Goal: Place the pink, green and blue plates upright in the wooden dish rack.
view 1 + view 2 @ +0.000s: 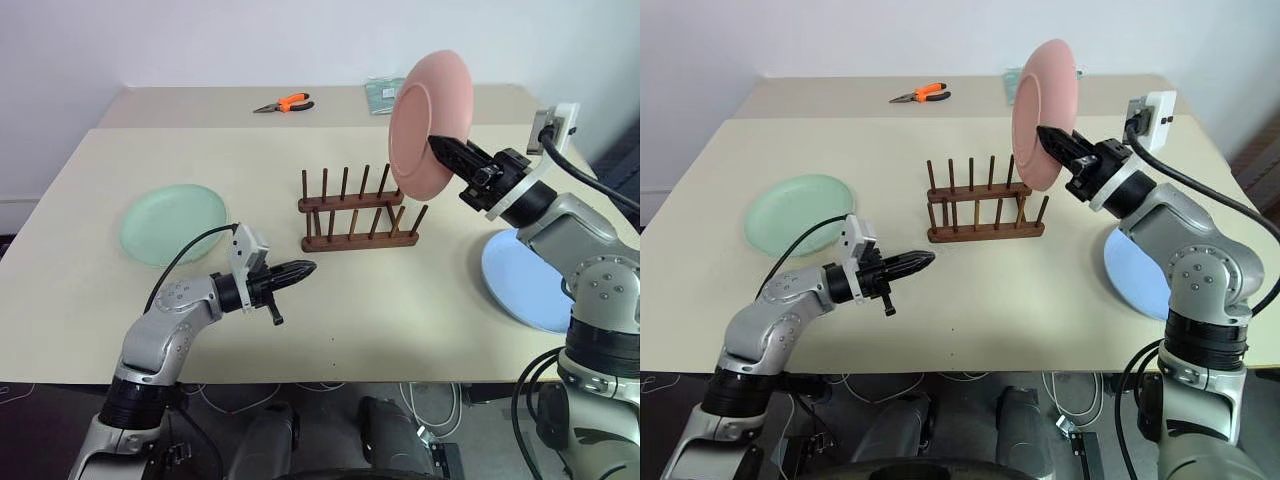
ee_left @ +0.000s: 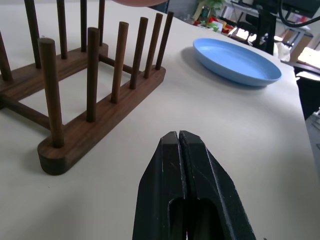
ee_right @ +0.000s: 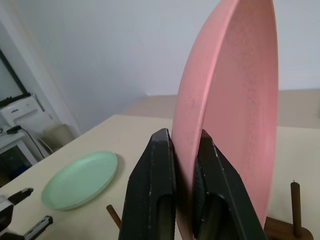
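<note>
My right gripper (image 1: 437,143) is shut on the rim of the pink plate (image 1: 425,115), holding it upright in the air just above the right end of the wooden dish rack (image 1: 356,213). In the right wrist view the pink plate (image 3: 235,100) stands between the two black fingers (image 3: 152,195). The rack's pegs are bare. Flat on the table lie the green plate (image 1: 172,222) at the left and the blue plate (image 1: 525,278) at the right. My left gripper (image 1: 308,267) is shut and holds nothing, hovering level in front of the rack's left end.
Orange-handled pliers (image 1: 285,103) and a greenish packet (image 1: 381,94) lie on the far table. A white camera mount (image 1: 556,124) with a black cable sits on my right arm. The table's front edge runs just below my left arm.
</note>
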